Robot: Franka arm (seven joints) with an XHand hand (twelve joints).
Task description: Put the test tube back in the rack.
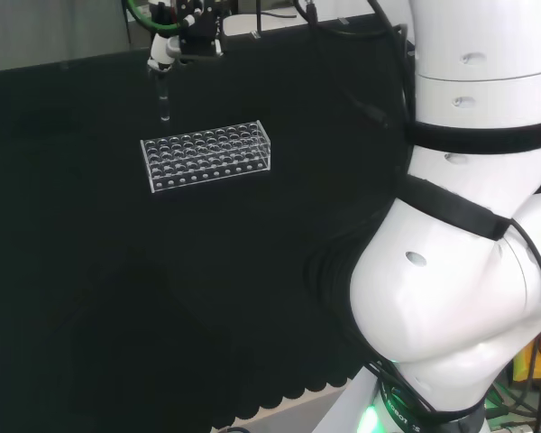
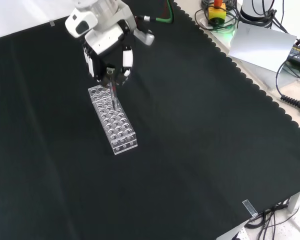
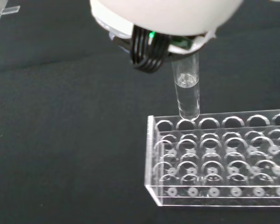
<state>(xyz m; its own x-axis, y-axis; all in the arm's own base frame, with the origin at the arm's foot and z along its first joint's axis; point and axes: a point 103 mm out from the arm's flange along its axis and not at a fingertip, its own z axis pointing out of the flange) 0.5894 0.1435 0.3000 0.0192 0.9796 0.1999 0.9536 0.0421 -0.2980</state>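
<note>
Test tube (image 3: 186, 93) upright, pinched in curled fingers of hand (image 2: 107, 47), tip just above edge-row hole of clear rack (image 3: 214, 163), near the cloth's (image 2: 200, 150) far edge in head view.

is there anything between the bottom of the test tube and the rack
No. In the wrist view the test tube, held by the hand, hangs with its rounded end just above a hole at the rack's edge row, the gap bare.

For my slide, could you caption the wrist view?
Robot hand holds a test tube just above the clear rack.
</note>
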